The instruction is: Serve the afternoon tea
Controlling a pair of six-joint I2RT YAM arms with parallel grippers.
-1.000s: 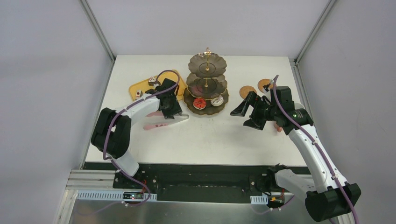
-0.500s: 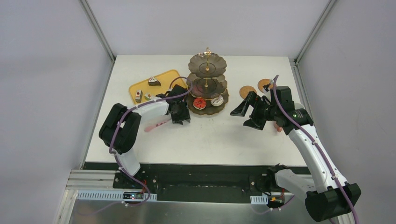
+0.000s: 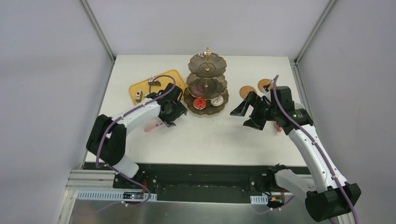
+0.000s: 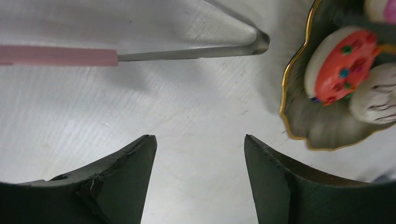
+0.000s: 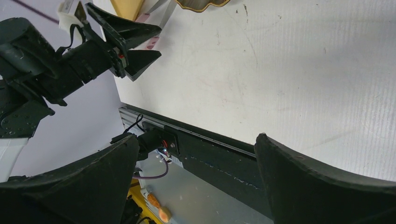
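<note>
The stand (image 3: 215,64) is upright at the table's (image 3: 210,140) 12 o'clock side, rod vertical, with cakes (image 3: 200,103) on its bottom tier. The server (image 4: 70,55) lies flat at the stand's 8 o'clock, its long axis running 8 to 2, with the pink handle toward 8 and the blade tip just short of the tier's rim. The left tool (image 4: 198,140) hangs beside it, released, with bare table between its fingers. The right tool (image 3: 238,119), at the stand's 4 o'clock, gapes wide and holds nothing. Bare table runs between them to the 6 o'clock edge.

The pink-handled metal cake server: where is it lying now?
In the left wrist view the server lies on the white table on the left arm's side, beyond the left tool, its tip near the bottom tier of the dark scalloped stand.
</note>
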